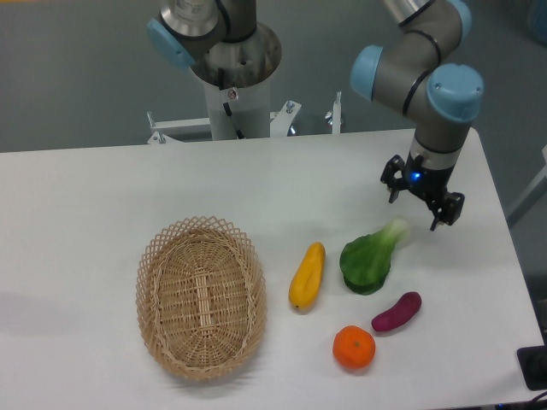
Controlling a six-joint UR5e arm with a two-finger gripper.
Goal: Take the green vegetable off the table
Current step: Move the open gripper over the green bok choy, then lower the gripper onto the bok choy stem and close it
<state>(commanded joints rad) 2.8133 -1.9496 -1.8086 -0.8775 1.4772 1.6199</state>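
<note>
Camera — green vegetable [369, 257] lies apparently below claw [419, 208].

Even, diffuse overhead light; scene bright. Counter [102, 188] slightly washed out, no hard glare. Shadows faint, soft, tight beneath objects. Focus sharp centre; mild softness, compression noise at edges. No motion blur.

Behind the tabletop, the upper part of the frame was filled by a plain grey-blue floor [77, 77], evenly lit and without sharp shadows. At the upper centre a pale metal bracket frame [248, 124] stood at the far edge. In the lower right corner sat a dark object [534, 367], possibly a box.
</note>
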